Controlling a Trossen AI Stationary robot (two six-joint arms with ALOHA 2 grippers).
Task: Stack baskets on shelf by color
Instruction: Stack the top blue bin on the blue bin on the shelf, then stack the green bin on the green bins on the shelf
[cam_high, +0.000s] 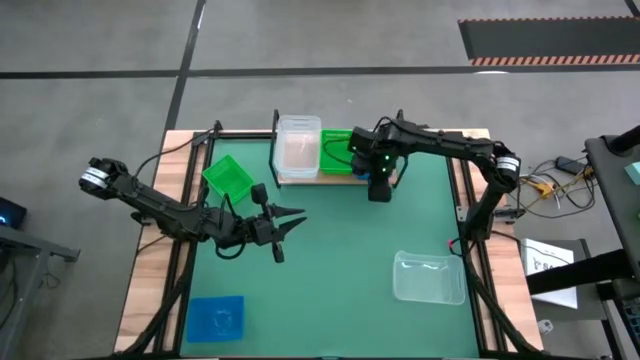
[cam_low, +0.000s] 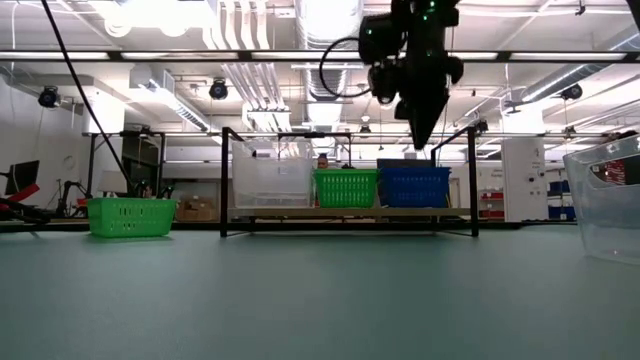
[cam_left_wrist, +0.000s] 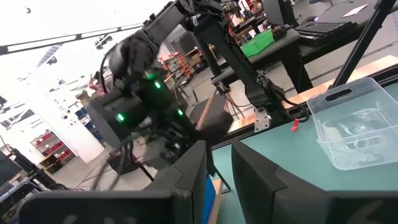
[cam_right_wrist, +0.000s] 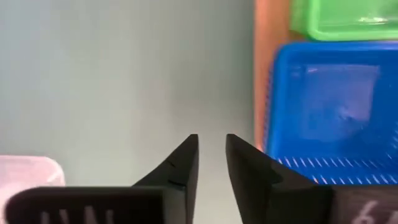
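The shelf stands at the mat's far edge. On its board rest a clear basket, a green basket and a blue basket side by side. My right gripper points down above the mat, just in front of the blue basket, open and holding nothing. My left gripper hangs level over the mat's middle left, open with nothing between its fingers. Three baskets rest on the mat: a green basket at the far left, a blue basket at the near left, a clear basket at the near right.
Black frame rails run along the table's left and right sides. Cables and equipment lie beyond the right edge. The green mat is bare between the loose baskets.
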